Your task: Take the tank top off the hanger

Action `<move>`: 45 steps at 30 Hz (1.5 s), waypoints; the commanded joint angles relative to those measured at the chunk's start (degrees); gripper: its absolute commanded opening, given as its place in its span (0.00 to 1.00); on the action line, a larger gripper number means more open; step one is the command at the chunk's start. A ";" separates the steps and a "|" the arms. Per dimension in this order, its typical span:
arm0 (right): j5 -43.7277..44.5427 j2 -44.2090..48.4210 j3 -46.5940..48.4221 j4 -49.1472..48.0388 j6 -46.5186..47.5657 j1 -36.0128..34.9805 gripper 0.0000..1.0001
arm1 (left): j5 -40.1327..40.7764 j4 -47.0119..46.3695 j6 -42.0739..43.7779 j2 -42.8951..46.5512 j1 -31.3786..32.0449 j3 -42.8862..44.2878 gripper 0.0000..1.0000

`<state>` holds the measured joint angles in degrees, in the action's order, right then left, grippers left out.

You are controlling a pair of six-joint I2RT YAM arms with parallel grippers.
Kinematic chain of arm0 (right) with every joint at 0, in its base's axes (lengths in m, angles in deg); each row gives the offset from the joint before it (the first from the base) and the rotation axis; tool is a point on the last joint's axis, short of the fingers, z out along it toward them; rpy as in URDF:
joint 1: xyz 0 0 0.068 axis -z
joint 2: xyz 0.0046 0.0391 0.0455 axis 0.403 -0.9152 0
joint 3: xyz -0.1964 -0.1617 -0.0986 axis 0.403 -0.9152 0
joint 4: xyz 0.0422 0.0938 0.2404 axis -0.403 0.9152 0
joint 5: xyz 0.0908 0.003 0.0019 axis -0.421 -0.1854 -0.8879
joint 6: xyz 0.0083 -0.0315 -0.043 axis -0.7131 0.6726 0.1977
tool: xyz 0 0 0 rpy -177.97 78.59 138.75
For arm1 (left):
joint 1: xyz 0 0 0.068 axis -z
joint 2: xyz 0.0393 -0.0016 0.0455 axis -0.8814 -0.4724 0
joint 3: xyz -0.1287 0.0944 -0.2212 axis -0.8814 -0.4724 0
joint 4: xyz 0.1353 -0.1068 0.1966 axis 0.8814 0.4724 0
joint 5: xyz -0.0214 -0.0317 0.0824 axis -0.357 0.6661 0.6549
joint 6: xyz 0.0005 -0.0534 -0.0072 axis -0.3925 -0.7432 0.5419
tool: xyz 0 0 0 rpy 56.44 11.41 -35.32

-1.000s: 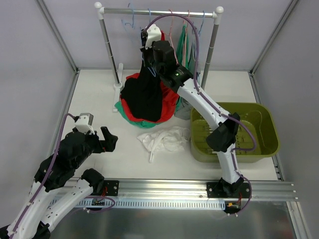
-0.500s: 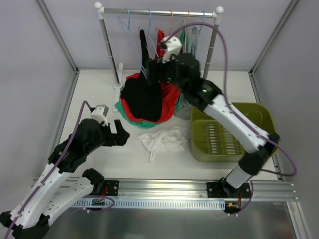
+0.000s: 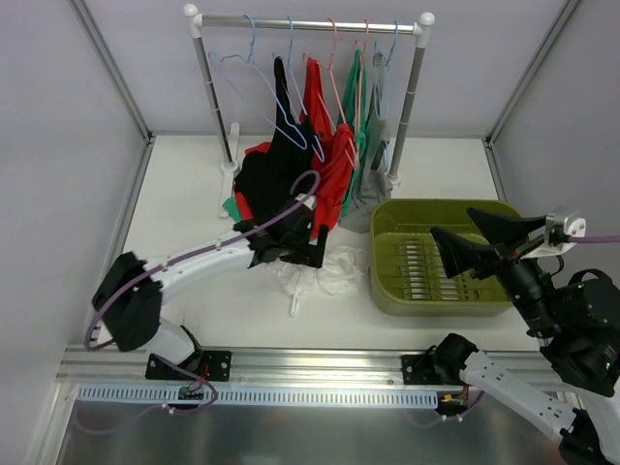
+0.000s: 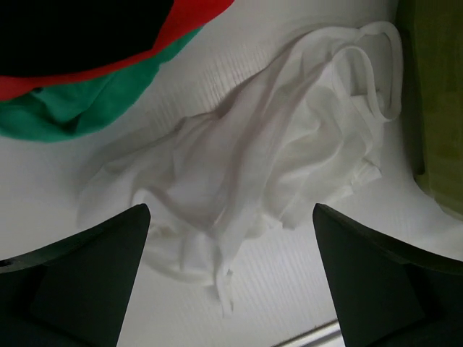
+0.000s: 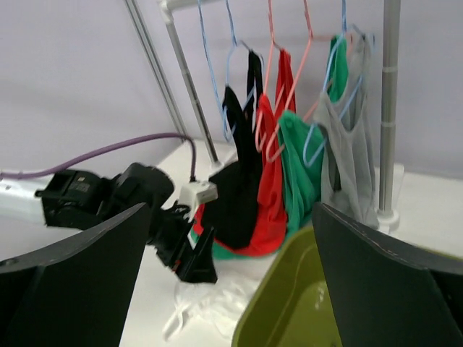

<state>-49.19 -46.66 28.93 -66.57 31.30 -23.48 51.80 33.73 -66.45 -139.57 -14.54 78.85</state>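
Observation:
A black tank top (image 3: 279, 155) hangs on a blue hanger (image 3: 294, 121) from the rail, its hem resting on a heap of red and green cloth. Beside it hang red (image 3: 327, 155), green (image 3: 354, 107) and grey (image 3: 373, 145) tank tops. A white tank top (image 3: 325, 273) lies crumpled on the table, off any hanger. My left gripper (image 3: 308, 254) hovers open just above it, with the white tank top (image 4: 253, 166) below the fingers of the left gripper (image 4: 230, 217). My right gripper (image 3: 450, 221) is open and empty above the bin, facing the black tank top (image 5: 239, 181) from well back.
An olive bin (image 3: 513, 223) stands at the right, close to the rack's right post (image 3: 409, 107). An empty blue hanger (image 3: 237, 73) hangs at the rail's left end. The rack's left post (image 3: 215, 107) stands left of the cloth heap (image 3: 242, 208).
The right gripper opened at the black tank top by the rail and drew back right over the bin. The left arm swung from the near left to above the white tank top.

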 commanded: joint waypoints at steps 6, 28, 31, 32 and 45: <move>0.64 5.22 -2.06 14.50 -4.00 -0.04 0.99 | 7.59 -2.57 -0.64 -22.39 6.52 10.34 0.76; 11.71 8.91 -7.50 12.84 -3.64 -0.04 0.99 | 19.80 0.77 1.27 15.48 15.93 12.76 0.00; 13.38 9.61 -8.47 12.66 -4.43 -0.04 0.99 | 17.18 0.85 7.78 12.51 15.93 24.26 0.00; 14.78 9.87 -8.56 12.57 -4.78 0.05 0.99 | 14.47 0.94 10.14 9.45 15.93 27.63 0.00; 27.19 20.78 -6.90 14.32 -10.41 -0.04 0.99 | -3.48 0.77 10.52 -23.71 16.01 65.45 0.69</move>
<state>-25.32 -26.07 19.62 -50.92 22.25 -23.46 54.34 33.43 -55.42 -159.76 1.21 141.38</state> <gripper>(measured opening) 0.993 0.504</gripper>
